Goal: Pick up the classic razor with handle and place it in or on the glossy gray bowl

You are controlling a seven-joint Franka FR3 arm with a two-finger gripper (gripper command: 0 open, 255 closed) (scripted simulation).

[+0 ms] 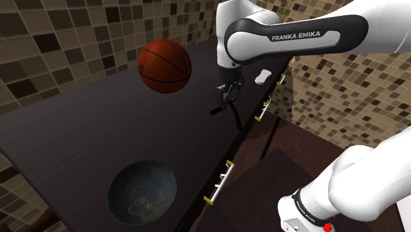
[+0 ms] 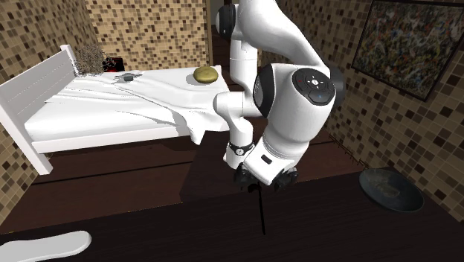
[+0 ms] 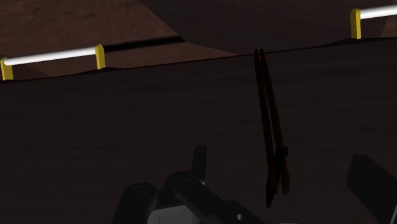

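**Open gripper straddles a razor lying at the counter's edge**

Black two-finger gripper (image 3: 286,175): its fingers stand wide apart and hold nothing. The long, thin, near-black razor (image 3: 270,127) lies between them, touched by neither as far as I can see. It rests on the dark brown counter top (image 1: 79,132), its far end right at the front edge above the white, yellow-capped drawer handles (image 3: 51,57).

The main risk, as I judge it, is an off-centre close. One finger arriving first could slide the razor over that edge. So slim a handle could also pivot in the grip and slip out on the way to the glossy gray round bowl (image 1: 118,181), well apart along the counter. The orange-brown basketball (image 1: 164,66) sits near the gripper and could be bumped.

The razor shows as two narrow dark strips, faintly reddish, barely distinct from the counter.
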